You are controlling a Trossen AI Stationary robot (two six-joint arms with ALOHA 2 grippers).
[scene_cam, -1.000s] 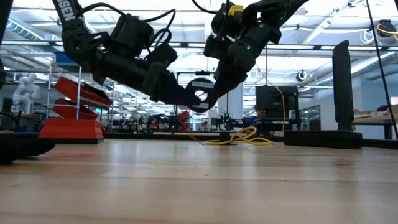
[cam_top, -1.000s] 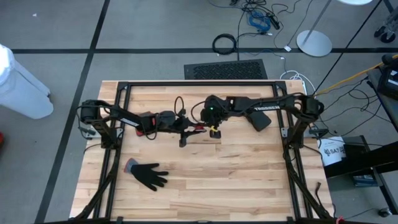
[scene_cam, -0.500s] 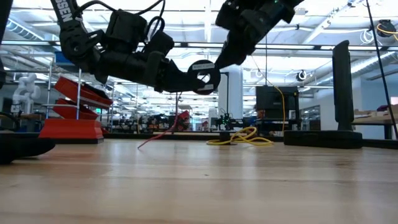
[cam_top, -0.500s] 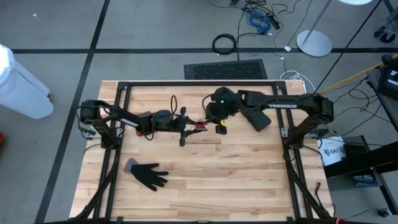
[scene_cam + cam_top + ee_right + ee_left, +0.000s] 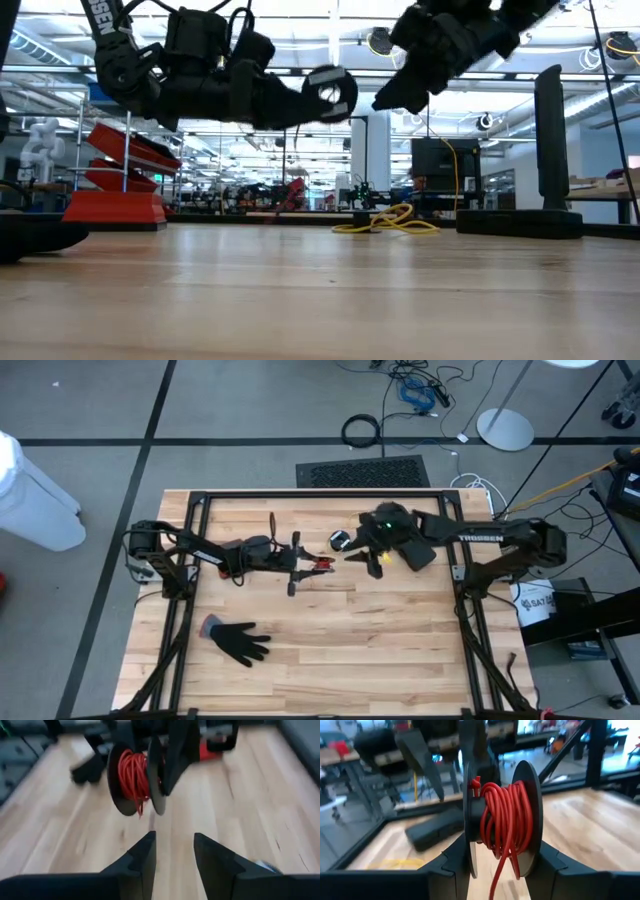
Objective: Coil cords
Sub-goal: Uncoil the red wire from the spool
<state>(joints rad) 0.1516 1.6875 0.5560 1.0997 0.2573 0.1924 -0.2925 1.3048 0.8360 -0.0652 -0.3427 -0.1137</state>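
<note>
Right gripper [image 5: 172, 852] jaws now parted, empty, backed off spool [image 5: 502, 822]. Left gripper [image 5: 495, 870] clamps spool; red cord [image 5: 507, 820] wound, tail loose.

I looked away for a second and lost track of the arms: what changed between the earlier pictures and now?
The right gripper let go, opened, and drew back to the table's right, away from the red cord spool. The left gripper kept hold of the spool and raised it, so the loose red cord end no longer trails to the table. The yellow cord and black glove stayed put.
</note>
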